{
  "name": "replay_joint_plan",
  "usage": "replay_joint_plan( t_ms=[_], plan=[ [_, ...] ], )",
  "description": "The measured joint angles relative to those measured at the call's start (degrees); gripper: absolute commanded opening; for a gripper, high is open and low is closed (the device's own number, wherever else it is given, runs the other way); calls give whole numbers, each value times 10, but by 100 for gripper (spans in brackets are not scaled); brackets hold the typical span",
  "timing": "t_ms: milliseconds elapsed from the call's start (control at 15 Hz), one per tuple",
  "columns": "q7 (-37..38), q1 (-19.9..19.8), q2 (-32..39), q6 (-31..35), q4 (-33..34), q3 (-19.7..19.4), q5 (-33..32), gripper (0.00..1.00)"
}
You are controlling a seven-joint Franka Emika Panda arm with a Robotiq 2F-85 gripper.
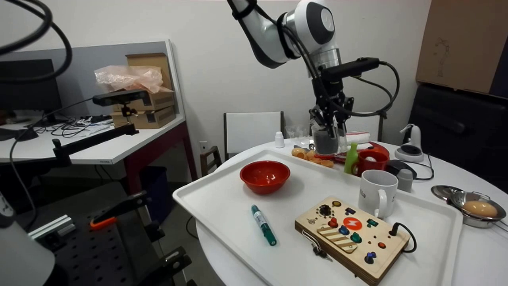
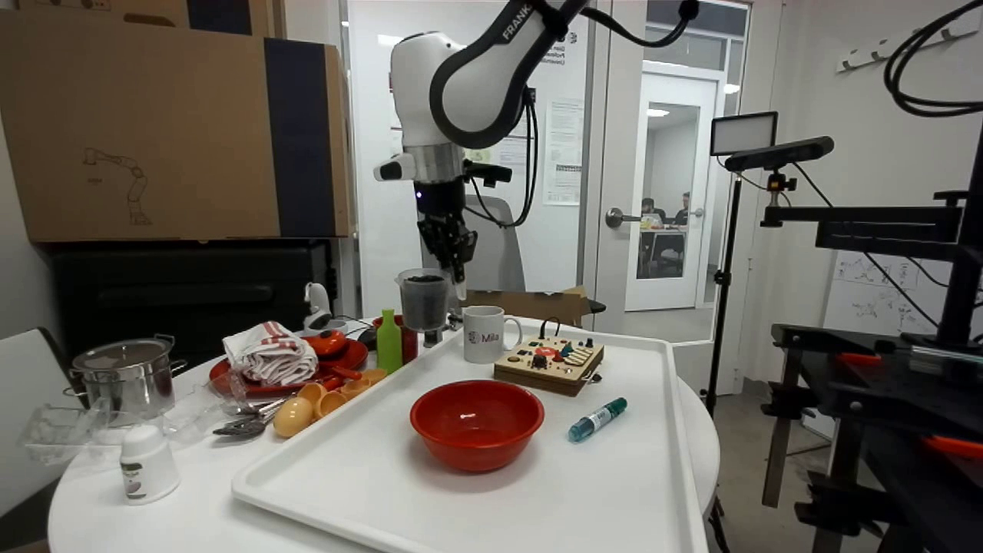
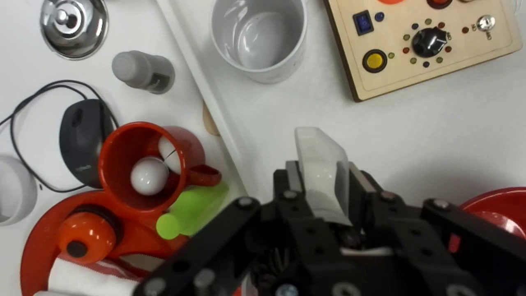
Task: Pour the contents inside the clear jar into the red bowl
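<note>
Room: glazed door (image 2: 670, 184), in an exterior view only
Red bowl (image 2: 476, 430): on tray (image 2: 345, 480), cropped in wrist view
Clear jar (image 2: 425, 303): aloft, roughly upright
Gripper (image 3: 325, 174): jaws nearly together, grasping the jar's handle (image 3: 319, 160)

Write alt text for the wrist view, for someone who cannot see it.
A black claw grips a see-through part of the clear jar; the red bowl, cut off by the frame, sits at right on a white tray. A white mug and wooden panel show at the top, a red mug holding round white objects at left.
</note>
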Motion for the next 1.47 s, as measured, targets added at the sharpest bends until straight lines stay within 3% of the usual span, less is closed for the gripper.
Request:
replay_joint_plan(
  t_ms=[600,867,933,1333,1400,1467],
  plan=[
    [0,40,-104,-13,-132,-6,-163,16],
    [-26,35,-136,-28,-171,4,-174,16],
    [-35,32,-143,-31,-178,8,-173,28],
    [-36,31,-142,-31,-180,9,-172,28],
    [-36,31,-142,-31,-180,9,-172,16],
    [-36,31,-142,-31,-180,9,-172,16]
  ],
)
